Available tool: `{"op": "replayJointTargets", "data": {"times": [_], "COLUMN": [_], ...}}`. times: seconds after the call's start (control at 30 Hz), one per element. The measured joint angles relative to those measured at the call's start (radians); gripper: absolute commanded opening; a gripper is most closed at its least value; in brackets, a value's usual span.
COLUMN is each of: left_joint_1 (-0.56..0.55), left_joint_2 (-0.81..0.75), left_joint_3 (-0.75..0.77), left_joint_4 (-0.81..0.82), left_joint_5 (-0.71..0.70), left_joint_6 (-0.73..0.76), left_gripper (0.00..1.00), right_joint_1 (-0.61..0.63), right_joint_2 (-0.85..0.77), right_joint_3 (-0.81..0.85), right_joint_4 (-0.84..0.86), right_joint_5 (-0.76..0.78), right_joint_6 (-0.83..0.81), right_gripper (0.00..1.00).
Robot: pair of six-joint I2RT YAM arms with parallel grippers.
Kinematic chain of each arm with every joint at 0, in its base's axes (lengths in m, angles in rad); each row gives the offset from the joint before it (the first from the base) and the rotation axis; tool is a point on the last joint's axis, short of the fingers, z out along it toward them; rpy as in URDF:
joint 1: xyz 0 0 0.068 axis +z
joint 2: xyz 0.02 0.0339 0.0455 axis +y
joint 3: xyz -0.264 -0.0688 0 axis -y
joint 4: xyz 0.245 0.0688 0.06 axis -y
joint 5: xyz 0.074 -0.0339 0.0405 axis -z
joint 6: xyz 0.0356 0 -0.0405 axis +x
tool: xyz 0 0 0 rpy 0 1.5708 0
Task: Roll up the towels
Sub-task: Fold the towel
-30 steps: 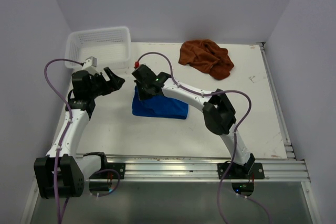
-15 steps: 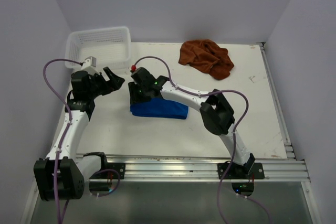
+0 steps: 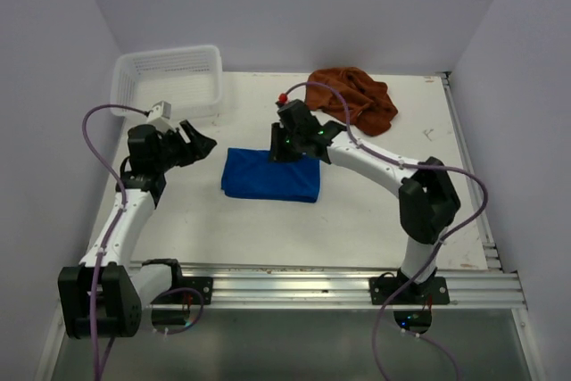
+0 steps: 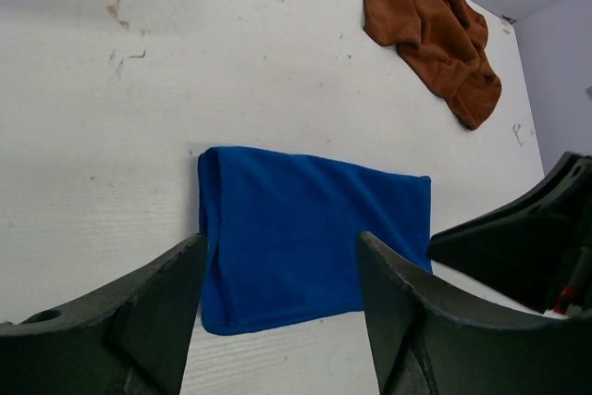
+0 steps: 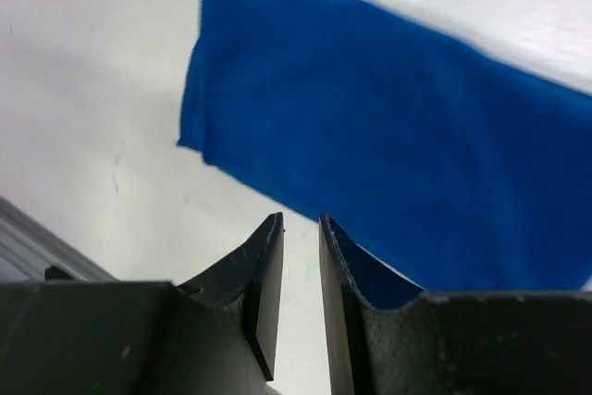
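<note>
Shows blue towel (image 3: 270, 176) folded into a flat rectangle near mid-desk, long side running left to right. Lies flat on the desk (image 3: 375, 211), not rolled, held by neither arm. In the left wrist view, shows a rounded fold along its left end and a smooth top face.

Puts brown towel (image 3: 352, 100) in a crumpled heap at the far side, right of centre, well apart from the blue one. Not rolled either.

Places basket (image 3: 168, 49), white mesh, at the far left corner, apart from both towels.

Has left gripper (image 3: 198, 142) hovering left of the blue towel and pointing toward it, between towel and basket. Jaws spread wide, nothing between them. Frames the blue towel between the two dark fingers (image 4: 139, 321) in its own wrist view, with the brown towel beyond at top right and a piece of the right arm at the right edge.

Has right gripper (image 3: 284, 147) at the far edge of the blue towel, right of its middle, tilted down, arm reaching in from the right. In its own wrist view, shows jaws nearly together with only a thin slit between, nothing pinched. Shows blue cloth past the tips, filling the upper right, bare desk to the left. Cannot tell whether the tips touch the cloth.
</note>
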Motion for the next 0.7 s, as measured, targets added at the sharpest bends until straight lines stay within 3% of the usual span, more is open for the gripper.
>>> {"op": "replayJointTargets", "data": {"times": [0.23,0.37,0.7], "left_joint_1": [-0.147,-0.187,-0.276], "left_joint_2": [0.068,0.116,0.186], "left_joint_3": [-0.005,-0.019,-0.082], "left_joint_4": [0.042,0.036,0.019], "left_joint_5": [-0.032,-0.087,-0.237], "left_joint_6": [0.0,0.003,0.008], "left_gripper": [0.63,0.57,0.55], "right_joint_1": [-0.145,-0.156,-0.217], "right_joint_2": [-0.139,-0.139,-0.132], "right_joint_3": [-0.175,-0.238,-0.275], "right_joint_4": [0.009,-0.008,-0.006], "right_joint_5": [0.074,0.113,0.138], "right_joint_6": [-0.017,-0.034,-0.061], "right_gripper": [0.27,0.19,0.11]}}
